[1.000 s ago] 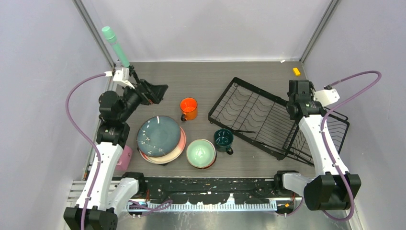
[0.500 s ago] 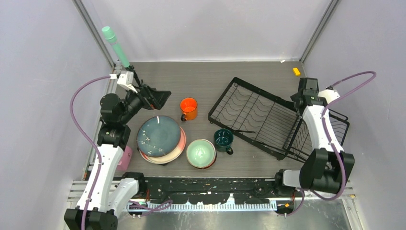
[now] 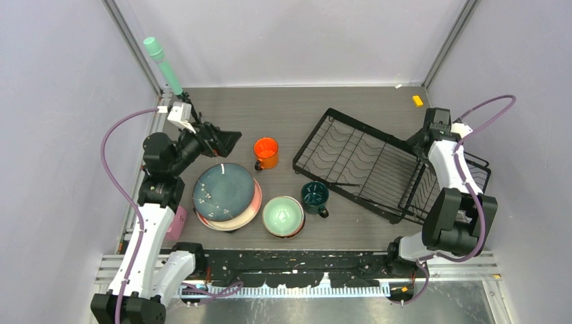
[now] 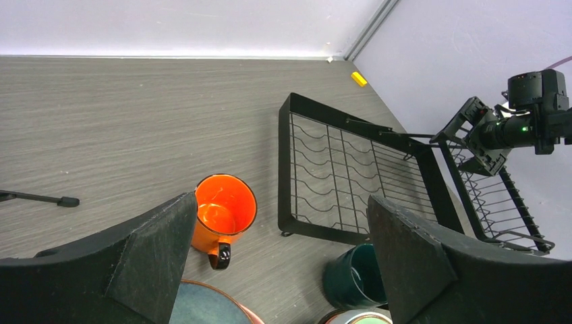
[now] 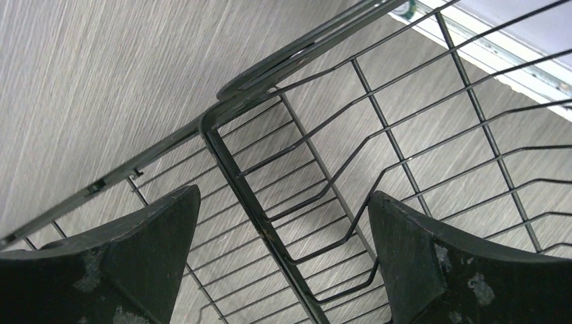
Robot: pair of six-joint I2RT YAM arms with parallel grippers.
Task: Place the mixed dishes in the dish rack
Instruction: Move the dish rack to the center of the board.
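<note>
Grey wood-grain counter (image 3: pixel 283 108), seen from above. A black wire rack (image 3: pixel 367 162) lies at an angle in the right half of the frame. All the dishes sit on the counter to its left, outside it.

An orange mug (image 3: pixel 266 152) stands upright near the centre, with its handle towards the bottom of the frame. Below and to the right of it, a dark teal mug (image 3: pixel 314 196) stands just beside the rack's near edge. A mint-green bowl (image 3: pixel 283 216) sits next to that mug, at lower centre. To the left, a dark teal speckled plate (image 3: pixel 223 192) rests on top of a pink plate (image 3: pixel 255 204).

The left fingers (image 3: pixel 226 140) hover just above the plates in the frame, left of the orange mug, spread wide and grasping nothing. The right fingers (image 3: pixel 418 140) hang over the join between the rack's two sections, also spread apart with only wire beneath them.

A small pink cup (image 3: pixel 177 223) sits at the lower left, beside the left arm.
</note>
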